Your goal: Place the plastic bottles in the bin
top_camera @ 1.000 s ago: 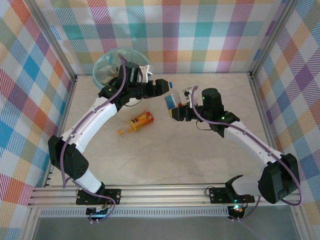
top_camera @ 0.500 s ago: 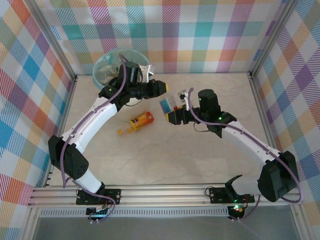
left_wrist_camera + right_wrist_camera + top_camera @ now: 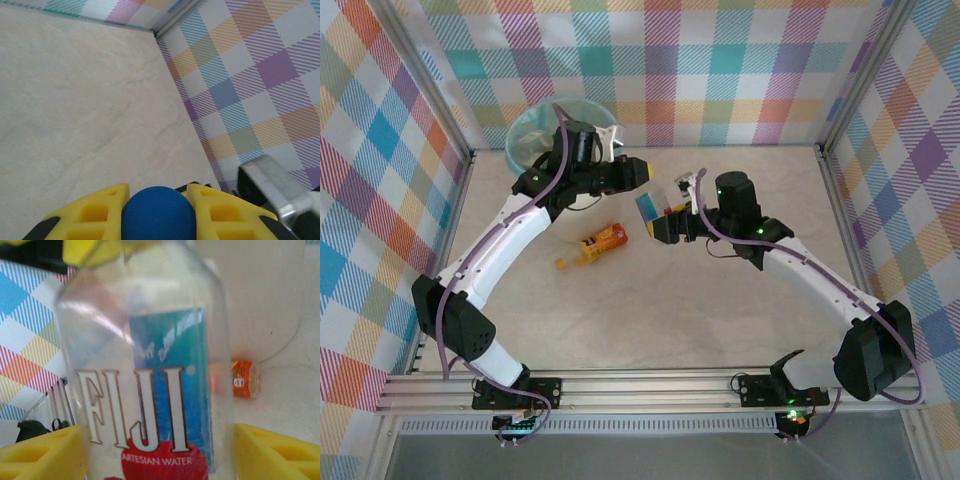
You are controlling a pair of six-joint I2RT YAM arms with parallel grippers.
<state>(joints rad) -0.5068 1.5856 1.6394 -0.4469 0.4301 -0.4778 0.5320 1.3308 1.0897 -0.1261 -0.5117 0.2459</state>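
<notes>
Right wrist view: the clear bottle point(image 3: 150, 390) carries a blue label with "FIJI" in large white capitals. Below that, "ARTESIAN WATER" in small white capitals sits on a red patch. The orange-labelled bottle point(image 3: 245, 379) behind it has print too small to read.

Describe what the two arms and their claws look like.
Both the left arm and right arm have white links, black joint housings. A purplish cable runs along each; small green lights glow on the right one. The claws' fingers are yellow and blocky, with square cut-outs.
</notes>
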